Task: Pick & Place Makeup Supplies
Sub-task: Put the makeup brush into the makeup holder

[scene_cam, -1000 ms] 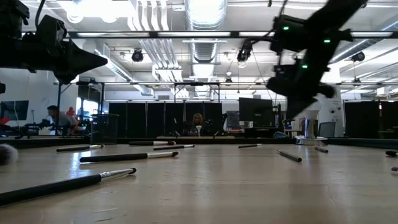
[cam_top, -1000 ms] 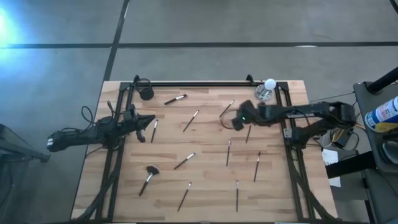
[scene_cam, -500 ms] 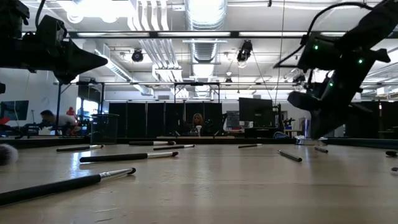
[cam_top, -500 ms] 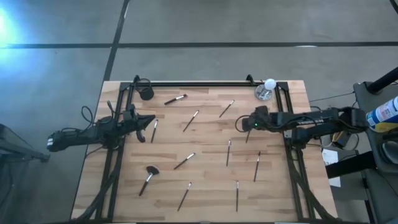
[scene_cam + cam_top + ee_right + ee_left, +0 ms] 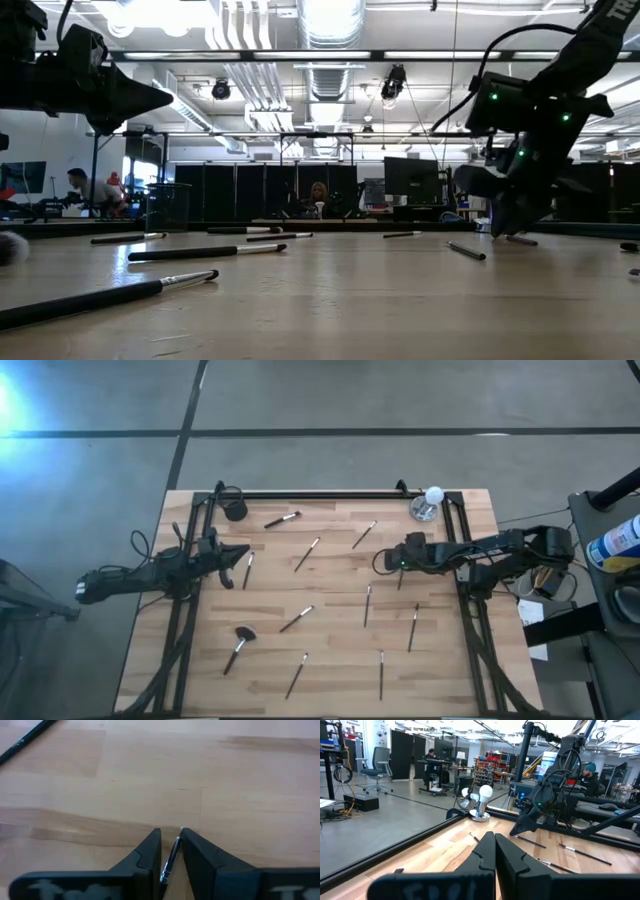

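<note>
Several thin dark-handled makeup brushes lie flat on the wooden table (image 5: 330,585); a fluffy-headed brush (image 5: 238,645) lies toward the near left. My right gripper (image 5: 388,563) is down at the table by the right frame. Its fingers stand narrowly apart on either side of one brush (image 5: 170,862), which has a silver ferrule and lies on the wood. My left gripper (image 5: 228,567) is shut and hovers by the left frame, beside another brush (image 5: 248,570). My right gripper comes from above with its fingertips (image 5: 152,842) at the table. The brush's ferrule end (image 5: 172,852) lies slanted in the narrow gap between the fingers, along them. Whether the fingers touch it, I cannot tell.
A small black cup (image 5: 235,511) stands at the far left corner and a white ball on a silver base (image 5: 430,502) at the far right. Dark frame rails run along the left, right and far sides. Other brushes (image 5: 367,605) (image 5: 413,627) lie near the right gripper.
My right gripper has come down from well above the table to its surface, drawing back slightly toward the right edge, and now stands over a brush. The left arm and the brushes have kept still.
</note>
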Motion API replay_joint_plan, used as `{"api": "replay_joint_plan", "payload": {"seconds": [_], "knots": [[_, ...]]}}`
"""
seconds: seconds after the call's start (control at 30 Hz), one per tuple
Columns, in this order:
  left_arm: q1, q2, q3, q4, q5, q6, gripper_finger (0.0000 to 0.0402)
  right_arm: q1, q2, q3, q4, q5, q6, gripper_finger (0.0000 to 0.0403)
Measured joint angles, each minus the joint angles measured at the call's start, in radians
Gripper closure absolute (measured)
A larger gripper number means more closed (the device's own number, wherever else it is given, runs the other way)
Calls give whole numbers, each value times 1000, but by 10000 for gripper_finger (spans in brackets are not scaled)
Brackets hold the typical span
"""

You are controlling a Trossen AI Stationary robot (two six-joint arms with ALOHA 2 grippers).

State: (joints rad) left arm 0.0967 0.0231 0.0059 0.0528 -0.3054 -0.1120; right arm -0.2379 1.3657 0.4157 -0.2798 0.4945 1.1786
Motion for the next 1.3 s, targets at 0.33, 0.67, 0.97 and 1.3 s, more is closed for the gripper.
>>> {"api": "replay_joint_plan", "payload": {"seconds": [0.33, 0.67, 0.97, 1.3], "knots": [[0, 0, 0, 0, 0, 0, 402, -2, 67, 55, -31, -5, -106, 385], [0, 0, 0, 0, 0, 0, 402, -2, 44, 54, -34, -20, -257, 394], [0, 0, 0, 0, 0, 0, 402, 0, -71, 48, -2, -44, -445, 394], [0, 0, 0, 114, -2, -31, 402, 3, -133, 16, 290, -88, -672, 394]]}}
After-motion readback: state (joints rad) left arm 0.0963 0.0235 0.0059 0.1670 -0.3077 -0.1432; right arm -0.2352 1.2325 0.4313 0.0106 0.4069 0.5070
